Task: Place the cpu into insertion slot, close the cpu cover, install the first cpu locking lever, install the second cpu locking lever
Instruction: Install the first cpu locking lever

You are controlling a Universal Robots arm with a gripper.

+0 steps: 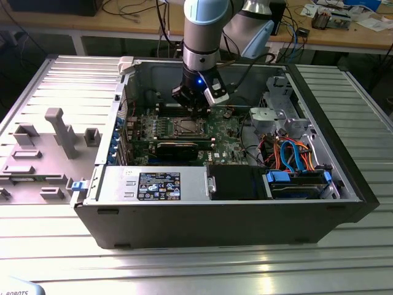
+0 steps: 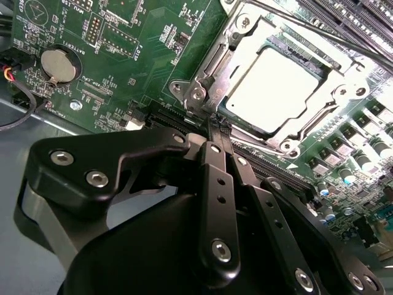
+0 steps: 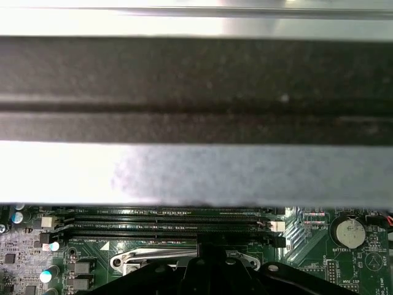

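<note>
CPU (image 2: 275, 91) already sits in the socket (image 2: 319, 67) w/ cover (image 2: 212, 67) down, right past my claw (image 2: 220, 126), fingers pinched together at the cover's edge.

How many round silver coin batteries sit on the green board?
1: the coin battery lies on the green board, apart from the cpu; others may be hidden.

The place looks like a robotics lab or workshop. An open computer case (image 1: 221, 203) lies on a ribbed metal table (image 1: 344, 258) under a robot arm (image 1: 206, 31), with cluttered wooden benches (image 1: 344, 34), cables (image 1: 132, 12) and grey fixture blocks (image 1: 58, 132) around.
</note>
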